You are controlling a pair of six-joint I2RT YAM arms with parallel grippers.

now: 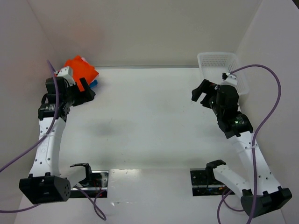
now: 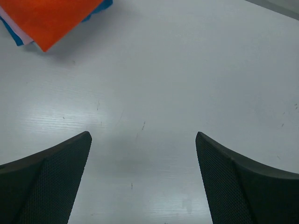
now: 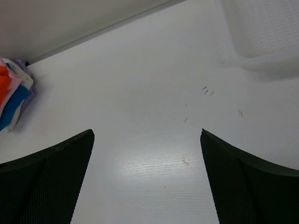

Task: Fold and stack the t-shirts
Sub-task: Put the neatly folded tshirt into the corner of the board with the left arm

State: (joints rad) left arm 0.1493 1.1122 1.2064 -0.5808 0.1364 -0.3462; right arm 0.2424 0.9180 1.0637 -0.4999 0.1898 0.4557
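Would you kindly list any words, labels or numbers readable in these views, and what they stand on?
No text can be read.
The orange t-shirt, the white mesh basket and the table show no print; anything on the base electronics is too small to tell.

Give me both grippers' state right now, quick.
Left gripper: open, empty, near the folded bright orange cloth t-shirt.
Right gripper: open, empty, near the white plastic mesh basket.
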